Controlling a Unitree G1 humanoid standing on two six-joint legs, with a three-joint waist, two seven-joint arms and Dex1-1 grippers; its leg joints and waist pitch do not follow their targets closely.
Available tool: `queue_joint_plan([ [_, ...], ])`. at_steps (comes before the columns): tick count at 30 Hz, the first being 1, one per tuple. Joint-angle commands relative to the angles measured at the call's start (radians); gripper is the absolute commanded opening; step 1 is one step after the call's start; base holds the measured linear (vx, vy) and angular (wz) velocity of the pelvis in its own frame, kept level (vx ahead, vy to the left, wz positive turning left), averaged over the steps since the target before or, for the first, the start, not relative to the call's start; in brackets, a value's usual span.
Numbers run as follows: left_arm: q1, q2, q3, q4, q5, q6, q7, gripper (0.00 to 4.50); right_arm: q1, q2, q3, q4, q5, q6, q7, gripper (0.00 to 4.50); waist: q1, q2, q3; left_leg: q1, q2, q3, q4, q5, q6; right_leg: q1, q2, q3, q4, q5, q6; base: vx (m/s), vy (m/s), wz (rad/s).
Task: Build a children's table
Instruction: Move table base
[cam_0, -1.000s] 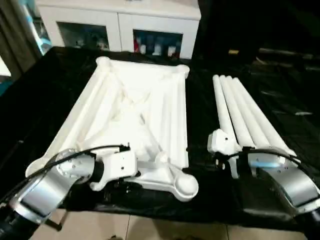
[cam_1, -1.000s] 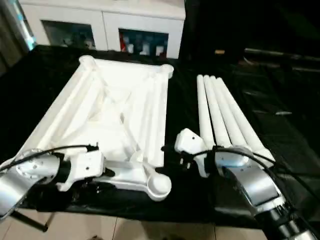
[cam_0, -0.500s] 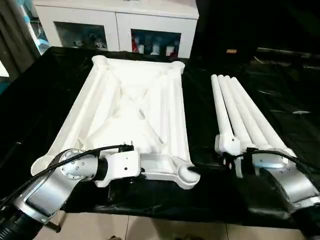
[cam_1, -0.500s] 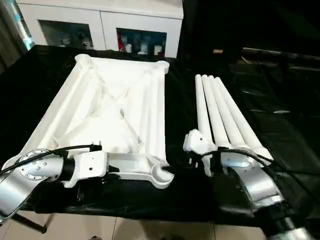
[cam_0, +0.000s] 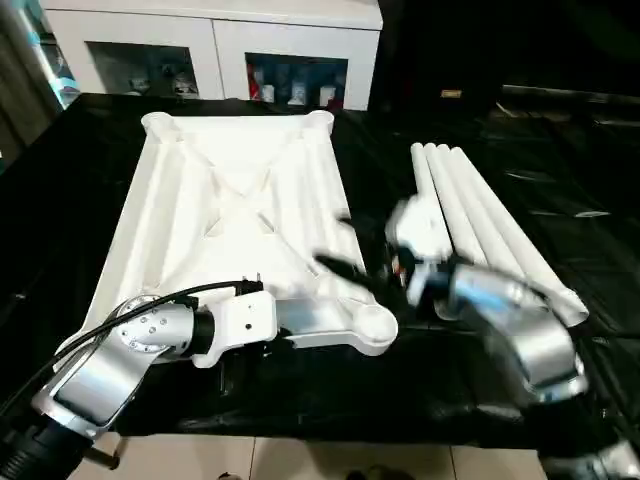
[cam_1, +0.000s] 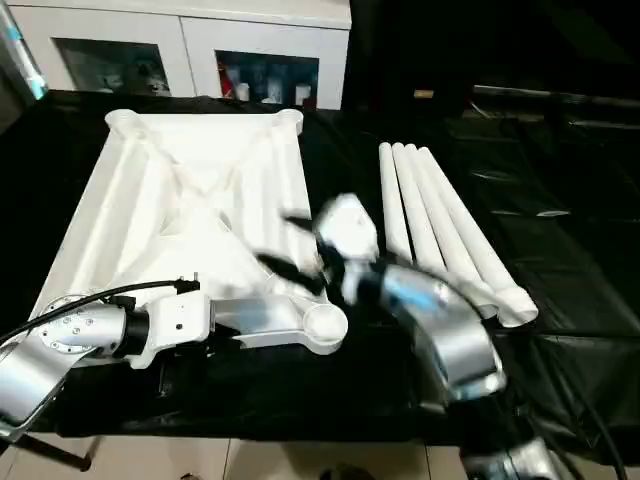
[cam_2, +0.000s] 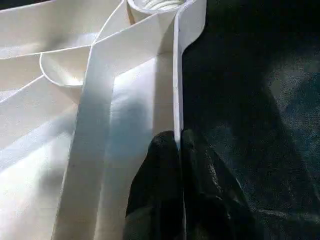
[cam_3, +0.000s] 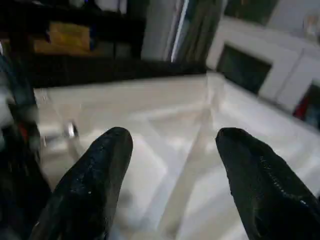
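Our left pincer pinches the near rim of the upside-down table top on the black desk. Our right pincer hovers wide above it; four legs lie right.

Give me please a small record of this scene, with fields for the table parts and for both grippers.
table top: the children's table top lies underside up on the black-covered table
legs: four legs lie side by side to the robot's right of it, none fitted
left gripper: left gripper is shut on the top's near edge rim
right gripper: right gripper, jaws open, holds nothing, faces the ribbed underside
near-right socket: corner socket has no leg
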Motion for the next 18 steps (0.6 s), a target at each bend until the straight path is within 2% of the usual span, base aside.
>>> queue_joint_plan([
  [1, -0.032, -0.011, 0.051, 0.015, -0.013, -0.019, 0.034, 0.02, 0.015, -0.006, 0.007, -0.034, 0.003, 0.061, -0.017, 3.11, 0.003, 0.012, -0.050, -0.004, 0.033, -0.001, -0.089, -0.102, 0.030, 0.055, -0.066, 0.053, -0.064, -0.068, -0.239, 0.000, 0.000, 0.00],
  [2, -0.038, -0.012, 0.054, 0.026, -0.015, -0.024, 0.031, 0.02, 0.019, -0.007, 0.003, -0.053, 0.002, 0.086, -0.020, 3.11, 0.001, 0.000, -0.047, -0.005, 0.033, 0.001, -0.090, -0.100, 0.030, 0.054, -0.064, 0.054, -0.066, -0.076, -0.231, 0.000, 0.000, 0.00],
  [3, -0.038, -0.012, 0.054, 0.026, -0.015, -0.024, 0.031, 0.02, 0.019, -0.007, 0.003, -0.053, 0.002, 0.086, -0.020, 3.11, 0.004, 0.005, -0.047, -0.005, 0.032, -0.001, -0.090, -0.103, 0.027, 0.055, -0.066, 0.054, -0.063, -0.089, -0.228, 0.000, 0.000, 0.00],
  [4, -0.043, -0.012, 0.057, 0.034, -0.017, -0.029, 0.026, 0.02, 0.018, -0.007, 0.000, -0.064, 0.003, 0.104, -0.022, 3.11, 0.004, 0.006, -0.046, -0.001, 0.032, 0.001, -0.090, -0.109, 0.025, 0.051, -0.066, 0.055, -0.067, -0.109, -0.223, 0.000, 0.000, 0.00],
  [5, -0.052, -0.011, 0.065, 0.047, -0.025, -0.040, 0.014, 0.02, 0.015, -0.010, -0.008, -0.069, 0.008, 0.118, -0.021, 3.11, 0.002, -0.001, -0.040, -0.004, 0.032, 0.001, -0.092, -0.113, 0.025, 0.049, -0.066, 0.055, -0.069, -0.119, -0.219, 0.000, 0.000, 0.00],
  [6, -0.054, -0.010, 0.067, 0.052, -0.027, -0.043, 0.011, 0.02, 0.012, -0.009, -0.009, -0.071, 0.009, 0.126, -0.022, 3.11, 0.001, 0.002, -0.042, -0.006, 0.033, -0.001, -0.092, -0.110, 0.020, 0.054, -0.069, 0.055, -0.067, -0.128, -0.212, 0.000, 0.000, 0.00],
  [7, -0.059, -0.007, 0.074, 0.062, -0.030, -0.053, 0.007, 0.02, 0.009, -0.007, -0.013, -0.067, 0.013, 0.130, -0.026, 3.11, -0.001, -0.005, -0.034, -0.007, 0.033, 0.000, -0.094, -0.109, 0.021, 0.049, -0.068, 0.056, -0.070, -0.130, -0.207, 0.000, 0.000, 0.00],
  [9, -0.071, 0.005, 0.088, 0.077, -0.036, -0.077, -0.006, 0.02, 0.003, -0.006, -0.017, -0.063, 0.022, 0.135, -0.028, 3.11, -0.002, -0.006, -0.033, -0.003, 0.032, 0.000, -0.093, -0.098, 0.024, 0.046, -0.068, 0.057, -0.068, -0.120, -0.206, 0.000, 0.000, 0.00],
  [10, -0.079, 0.014, 0.100, 0.086, -0.042, -0.083, -0.014, 0.02, 0.008, -0.007, -0.014, -0.055, 0.033, 0.130, -0.017, 3.11, 0.000, 0.000, -0.021, -0.005, 0.031, 0.000, -0.094, -0.078, 0.026, 0.040, -0.068, 0.059, -0.065, -0.075, -0.211, 0.000, 0.000, 0.00],
  [11, -0.081, 0.017, 0.104, 0.088, -0.044, -0.083, -0.016, 0.02, 0.011, -0.008, -0.013, -0.052, 0.037, 0.127, -0.012, 3.11, -0.001, -0.003, -0.024, -0.005, 0.030, 0.002, -0.093, -0.069, 0.030, 0.043, -0.066, 0.058, -0.063, -0.048, -0.215, 0.000, 0.000, 0.00],
  [12, -0.078, 0.026, 0.113, 0.084, -0.047, -0.085, -0.020, 0.02, 0.022, -0.008, -0.006, -0.055, 0.034, 0.127, -0.010, 3.11, 0.002, 0.008, -0.026, -0.005, 0.030, 0.000, -0.090, -0.039, 0.035, 0.045, -0.066, 0.058, -0.054, 0.018, -0.229, 0.000, 0.000, 0.00],
  [13, -0.074, 0.038, 0.126, 0.068, -0.062, -0.078, -0.030, 0.02, 0.035, -0.010, 0.001, -0.068, 0.026, 0.136, -0.010, 3.11, -0.001, -0.007, -0.020, -0.010, 0.030, 0.003, -0.089, -0.017, 0.047, 0.046, -0.063, 0.058, -0.052, 0.067, -0.241, 0.000, 0.000, 0.00],
  [15, -0.084, 0.035, 0.136, 0.067, -0.078, -0.093, -0.035, 0.02, 0.038, -0.010, -0.008, -0.079, 0.036, 0.155, -0.007, 3.11, 0.000, -0.007, -0.011, -0.011, 0.028, 0.005, -0.090, -0.011, 0.058, 0.046, -0.064, 0.058, -0.051, 0.083, -0.254, 0.000, 0.000, 0.00],
  [16, -0.087, 0.035, 0.135, 0.069, -0.077, -0.097, -0.037, 0.02, 0.037, -0.010, -0.010, -0.079, 0.039, 0.158, -0.006, 3.11, 0.001, -0.006, -0.014, -0.009, 0.028, 0.005, -0.089, 0.008, 0.064, 0.050, -0.065, 0.059, -0.047, 0.109, -0.261, 0.000, 0.000, 0.00],
  [17, -0.105, 0.037, 0.132, 0.075, -0.072, -0.116, -0.044, 0.02, 0.029, -0.009, -0.022, -0.078, 0.051, 0.170, -0.002, 3.11, 0.001, -0.009, -0.012, -0.010, 0.027, 0.006, -0.088, 0.028, 0.071, 0.049, -0.063, 0.060, -0.045, 0.138, -0.265, 0.000, 0.000, 0.00],
  [18, -0.116, 0.045, 0.123, 0.080, -0.060, -0.131, -0.055, 0.02, 0.027, -0.012, -0.023, -0.072, 0.051, 0.163, 0.005, 3.11, 0.002, -0.002, -0.014, -0.011, 0.025, 0.006, -0.084, 0.076, 0.087, 0.049, -0.061, 0.060, -0.037, 0.215, -0.275, 0.000, 0.000, 0.00],
])
